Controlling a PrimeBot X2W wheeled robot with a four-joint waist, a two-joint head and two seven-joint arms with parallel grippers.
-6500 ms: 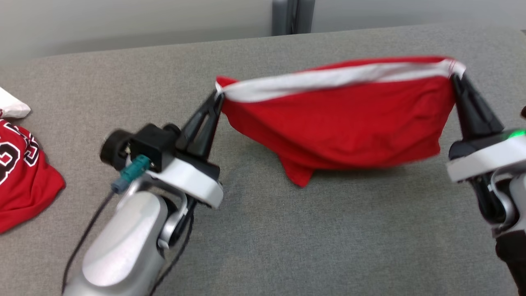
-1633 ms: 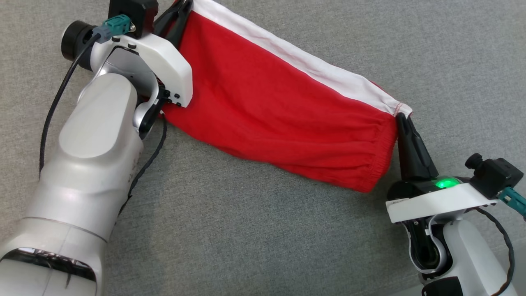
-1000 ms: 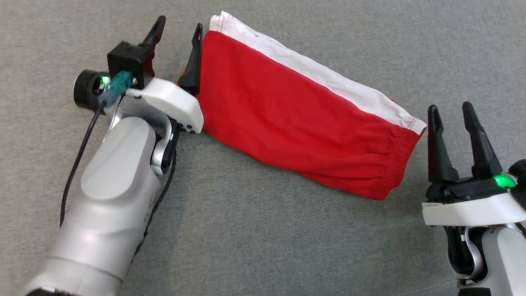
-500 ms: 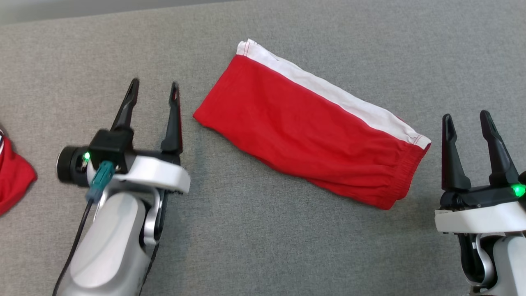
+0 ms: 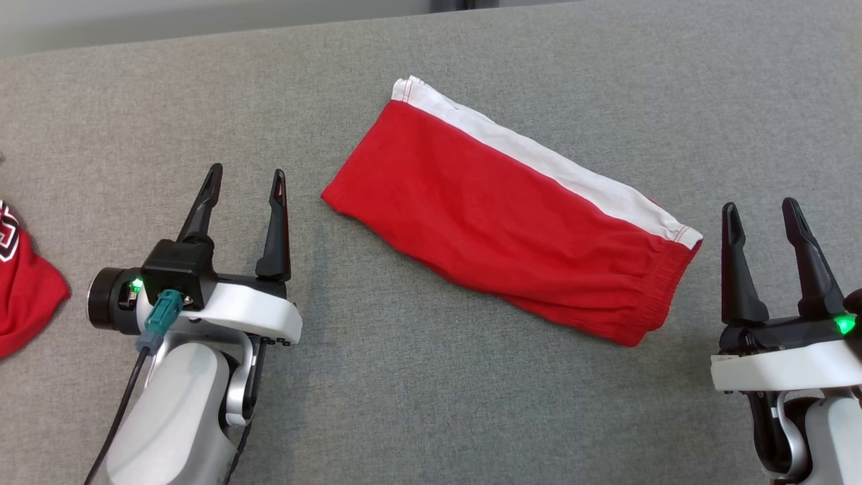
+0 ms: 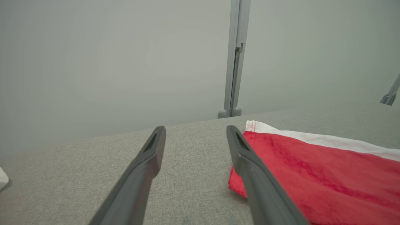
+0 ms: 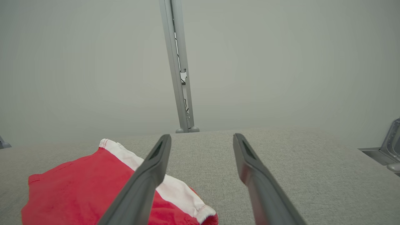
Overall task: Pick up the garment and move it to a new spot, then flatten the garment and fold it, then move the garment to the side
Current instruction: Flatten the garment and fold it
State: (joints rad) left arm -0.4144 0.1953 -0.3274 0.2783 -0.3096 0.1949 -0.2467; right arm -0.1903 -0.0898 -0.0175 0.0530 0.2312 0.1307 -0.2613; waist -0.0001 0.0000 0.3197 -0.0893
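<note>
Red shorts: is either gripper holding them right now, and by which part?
Nothing is held. The left gripper and right gripper are both open, each clear of one end of the red shorts, which lie flat on the gray table.

I logged silver arms [image 5: 172,417], white wrist plates [image 5: 246,313]; left hand [image 5: 247,174] and right hand [image 5: 759,205] had black tapered fingers [image 5: 275,222], green lamps [image 5: 842,325]; left carried teal plug [image 5: 160,320], black cable [image 5: 114,424].

text: none fully readable | fragment: white, black-edged numeral on red jersey [image 5: 30,296], left edge of head view, cut off by frame, unreadable | labels/brands: none
</note>
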